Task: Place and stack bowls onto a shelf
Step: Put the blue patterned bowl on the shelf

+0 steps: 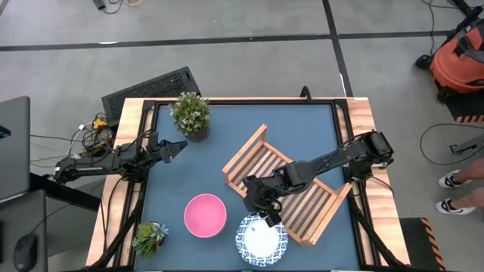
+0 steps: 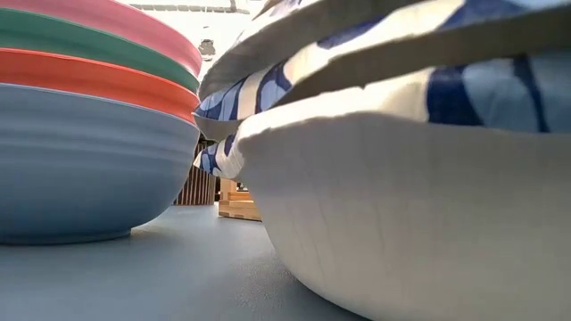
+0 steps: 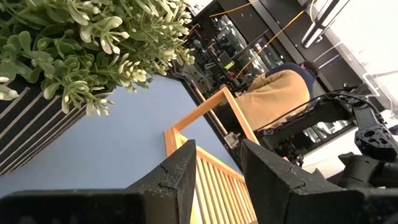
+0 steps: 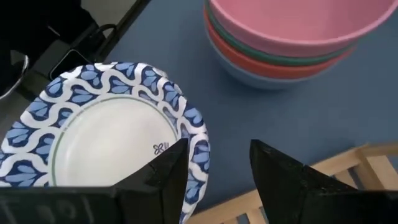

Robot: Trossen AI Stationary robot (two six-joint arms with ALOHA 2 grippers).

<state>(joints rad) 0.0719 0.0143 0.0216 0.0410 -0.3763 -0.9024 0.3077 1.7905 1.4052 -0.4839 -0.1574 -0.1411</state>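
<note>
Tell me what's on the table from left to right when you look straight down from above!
Small green plant → flowering potted plant → pink bowl stack → blue-patterned white bowls → wooden shelf.

High view looks straight down on whole table (image 1: 174, 189). Low view sits at tabletop, pressed close against pink-topped stack (image 2: 89, 116) and blue-rimmed bowls (image 2: 401, 178). Right wrist view looks down on both stacks. Left wrist view faces across to shelf (image 3: 205, 155), past plant (image 3: 74, 50).

Low view: shelf (image 2: 236, 203) mostly hidden behind bowls; white bowl stack (image 2: 428, 178) cut off at edges.
</note>
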